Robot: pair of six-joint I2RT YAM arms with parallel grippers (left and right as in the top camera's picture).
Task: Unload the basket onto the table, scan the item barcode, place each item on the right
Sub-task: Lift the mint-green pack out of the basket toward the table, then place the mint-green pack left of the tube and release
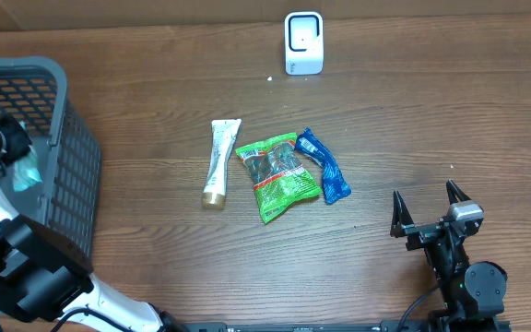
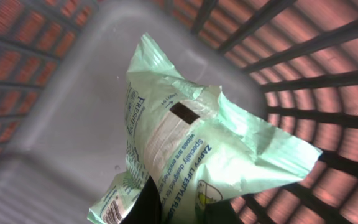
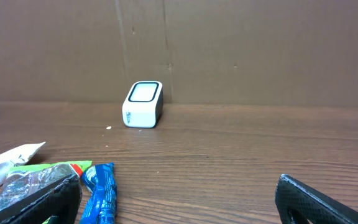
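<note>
- One broad brown wooden tabletop [image 1: 385,120] carries everything, with brown cardboard walling it in at the back.
- Next in size is a dark grey plastic basket with slatted sides [image 1: 72,175], standing at the left edge of the tabletop.
- Reaching down into that basket is the left arm. Its left fingers [image 2: 145,205] are pressed together, pinching the lower end of a crinkled pale green plastic packet with blue print [image 2: 216,155].
- That packet hangs inside the basket, above its grey floor. The overhead view shows only a scrap of it beside the arm [image 1: 26,175]. A small dark rectangle sits on its upper face, and what looks like a barcode shows at its bottom corner.
- Over at the lower right of the tabletop, the right fingers [image 1: 397,214] are spread wide with nothing between them. They are well apart from every item.
- Three loose items lie side by side near the middle of the tabletop.
- Largest of them is a bright green snack bag with a red band [image 1: 277,175], in the centre of the row.
- A white squeeze tube with a gold cap [image 1: 219,161] lies just left of the bag, cap toward the near edge.
- A blue foil wrapper [image 1: 324,166] lies along the bag's right side, touching or nearly touching it.
- Smallest is a white box-shaped scanner with a dark-rimmed window [image 1: 303,41], standing by the back wall, well apart from the row of items.
</note>
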